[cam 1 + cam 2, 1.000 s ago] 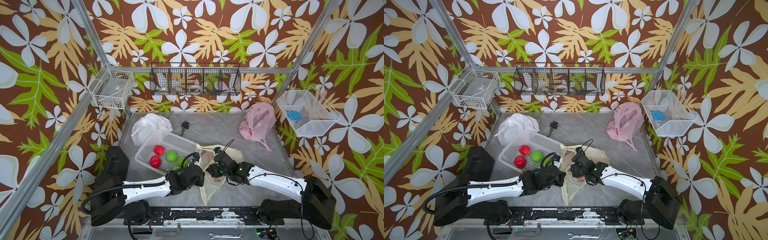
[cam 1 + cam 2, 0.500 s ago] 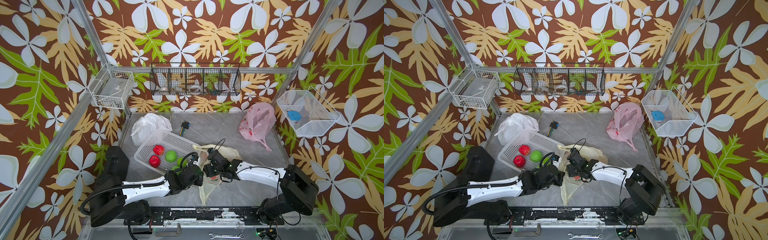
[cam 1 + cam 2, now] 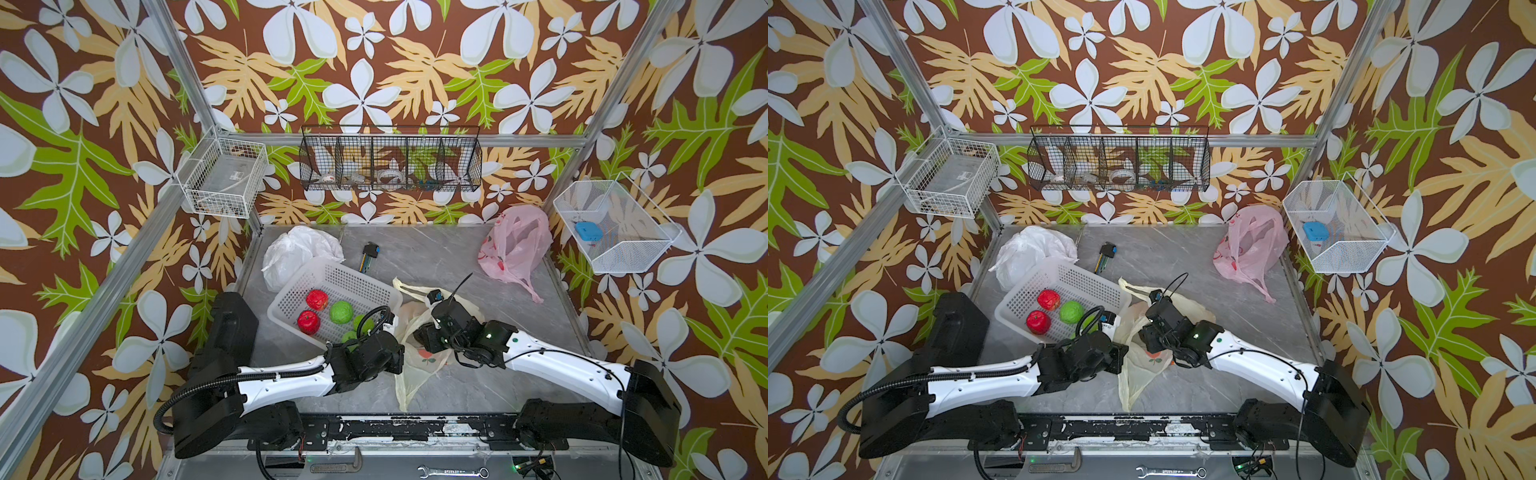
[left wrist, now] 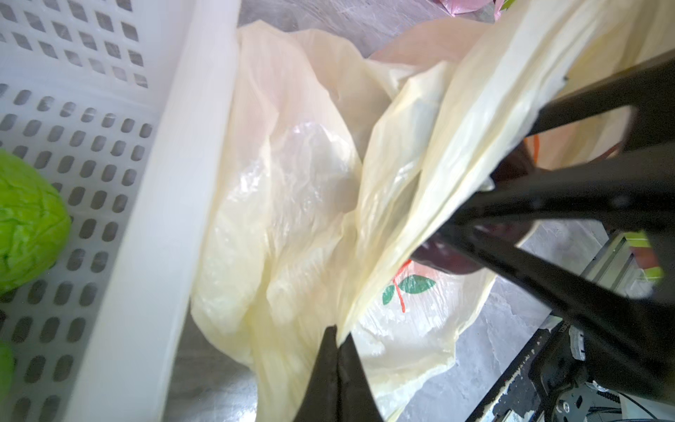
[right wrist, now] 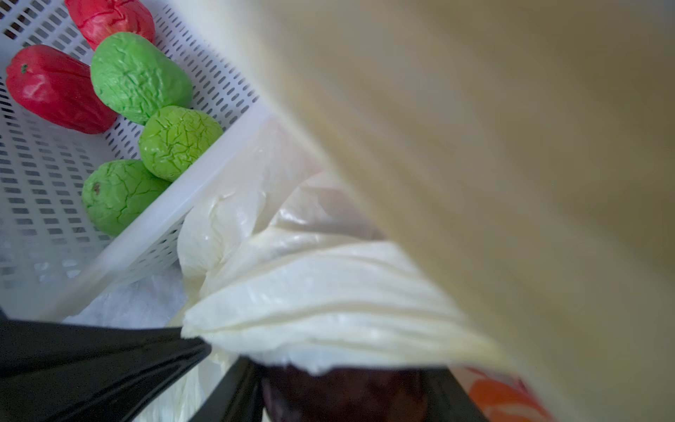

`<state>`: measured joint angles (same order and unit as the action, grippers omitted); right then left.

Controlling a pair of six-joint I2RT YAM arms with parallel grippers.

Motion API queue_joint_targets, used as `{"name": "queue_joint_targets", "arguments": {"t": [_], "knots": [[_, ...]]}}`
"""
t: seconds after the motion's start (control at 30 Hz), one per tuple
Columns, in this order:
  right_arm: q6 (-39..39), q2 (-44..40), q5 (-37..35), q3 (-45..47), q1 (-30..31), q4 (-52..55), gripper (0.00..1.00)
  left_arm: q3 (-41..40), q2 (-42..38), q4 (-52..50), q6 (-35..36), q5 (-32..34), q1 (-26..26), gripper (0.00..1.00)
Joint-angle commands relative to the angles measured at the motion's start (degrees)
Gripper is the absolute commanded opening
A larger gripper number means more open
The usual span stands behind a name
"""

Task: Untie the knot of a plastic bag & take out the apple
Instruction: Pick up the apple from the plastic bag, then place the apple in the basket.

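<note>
A cream plastic bag [image 3: 419, 368] [image 3: 1140, 374] lies untied at the table's middle, mouth toward the basket. My left gripper [image 4: 338, 336] [image 3: 399, 353] is shut on a fold of the bag's edge and holds it up. My right gripper [image 5: 347, 391] [image 3: 419, 332] reaches into the bag's mouth. Its two black fingers [image 5: 233, 387] stand on either side of a dark red apple [image 5: 347, 400] [image 4: 453, 259] that fills the gap between them. Bag film drapes over the apple's top. In both top views the apple is hidden by the bag and the gripper.
A white perforated basket [image 3: 365, 276] [image 5: 204, 171] touches the bag's left side and holds red fruit [image 3: 308, 322] and green fruit [image 3: 341, 311]. A white bag [image 3: 291, 249], a hex key set [image 3: 370, 253] and a pink bag [image 3: 515, 245] lie at the back.
My right gripper has risen a little and its jaws have narrowed around the apple. The left gripper has kept its hold on the bag's edge.
</note>
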<state>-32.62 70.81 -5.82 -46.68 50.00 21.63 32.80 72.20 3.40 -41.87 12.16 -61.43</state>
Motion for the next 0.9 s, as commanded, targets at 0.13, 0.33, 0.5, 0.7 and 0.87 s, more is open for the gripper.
{"name": "queue_joint_targets", "arguments": {"t": [0.13, 0.33, 0.5, 0.7, 0.87], "knots": [[-0.8, -8.1, 1.2, -0.3, 2.9, 8.8, 0.49, -0.3, 0.0, 2.9, 0.0, -0.9, 0.2, 0.00], [-0.8, -15.9, 4.2, -1.9, 3.3, 11.7, 0.49, -0.5, -0.5, 3.9, 1.0, -1.8, 0.3, 0.00], [-1.4, -18.3, 4.6, -4.0, 3.3, 7.2, 0.49, -1.5, -1.4, 5.0, 1.6, -3.3, 0.3, 0.00], [-2.4, -8.3, 3.6, -8.8, 3.2, -3.1, 0.52, -7.3, -6.5, 6.2, -1.5, -2.8, 0.1, 0.00], [1.6, 6.6, 4.1, -19.6, 2.9, -7.1, 0.53, -11.6, -10.1, 10.3, -3.7, -0.3, -2.4, 0.00]]}}
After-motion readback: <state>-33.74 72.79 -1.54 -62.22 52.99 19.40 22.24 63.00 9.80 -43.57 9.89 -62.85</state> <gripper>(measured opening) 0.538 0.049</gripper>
